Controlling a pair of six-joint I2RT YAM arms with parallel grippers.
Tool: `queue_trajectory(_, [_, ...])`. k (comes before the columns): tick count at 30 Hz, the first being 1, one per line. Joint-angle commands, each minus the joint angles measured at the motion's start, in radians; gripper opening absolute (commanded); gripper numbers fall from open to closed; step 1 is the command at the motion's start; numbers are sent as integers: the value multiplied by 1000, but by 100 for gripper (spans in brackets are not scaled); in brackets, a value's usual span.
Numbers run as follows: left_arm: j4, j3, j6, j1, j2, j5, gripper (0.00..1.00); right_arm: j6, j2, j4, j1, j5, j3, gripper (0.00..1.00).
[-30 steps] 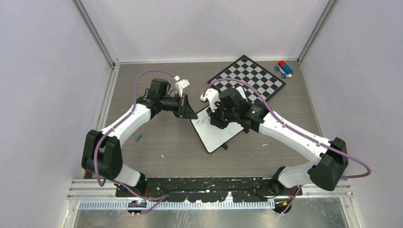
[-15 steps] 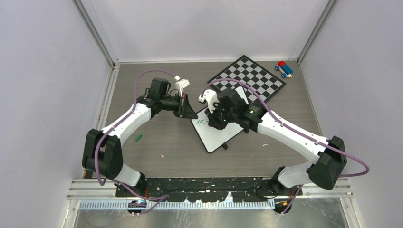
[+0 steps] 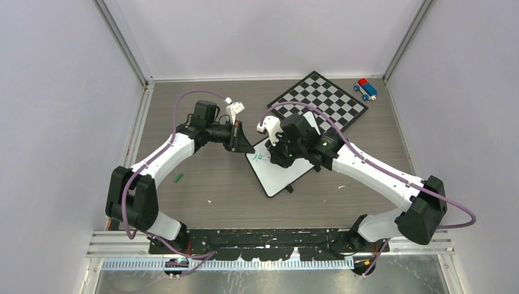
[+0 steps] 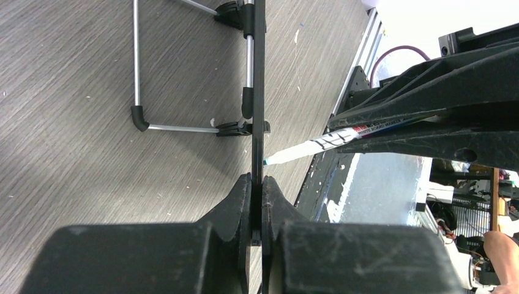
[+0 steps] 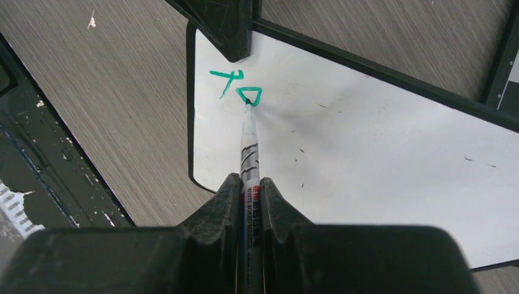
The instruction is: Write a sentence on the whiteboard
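The whiteboard [image 3: 283, 174] stands tilted on the table, propped on a wire stand [image 4: 136, 73]. My left gripper [image 3: 249, 148] is shut on its left edge, which the left wrist view shows edge-on as a dark line [image 4: 258, 92] between the jaws [image 4: 257, 179]. My right gripper [image 5: 249, 181] is shut on a white-barrelled whiteboard marker [image 5: 248, 147]. The marker's green tip touches the board [image 5: 379, 153] near its upper left corner. Of the sentence, green letters reading "To" [image 5: 235, 86] show there. From above, the writing shows to the left of the right gripper [image 3: 276, 153].
A black-and-white chessboard [image 3: 327, 98] lies behind the whiteboard, partly under it. A small blue and red toy car [image 3: 366, 89] sits at the back right. A small green piece [image 3: 178, 177] lies on the table by the left arm.
The right gripper has moved the marker a little over the board's upper left corner and the green writing has grown by a letter. The left gripper has kept still on the edge.
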Motion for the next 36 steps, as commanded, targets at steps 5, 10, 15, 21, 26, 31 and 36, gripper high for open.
queue_trajectory(5, [-1, 23, 15, -3, 0, -7, 0, 17, -81, -15, -45, -75, 50, 0])
queue_trajectory(10, [-1, 25, 15, -3, 0, -2, 0, 22, -71, -25, -89, -94, 67, 0])
queue_trajectory(15, [0, 27, 15, -3, 3, -1, 0, 15, -29, -31, -89, -83, 62, 0])
queue_trajectory(21, [0, 25, 17, -2, 4, 2, 0, 10, -6, -25, -90, -86, 64, 0])
queue_trajectory(26, [-1, 27, 17, -3, 10, 5, 0, 7, 10, -16, -88, -77, 70, 0])
queue_trajectory(31, [2, 28, 14, -3, 11, 8, 0, 8, 15, -4, -87, -80, 80, 0])
queue_trajectory(36, [2, 26, 13, -3, 10, 8, 0, 8, 14, 4, -78, -90, 85, 0])
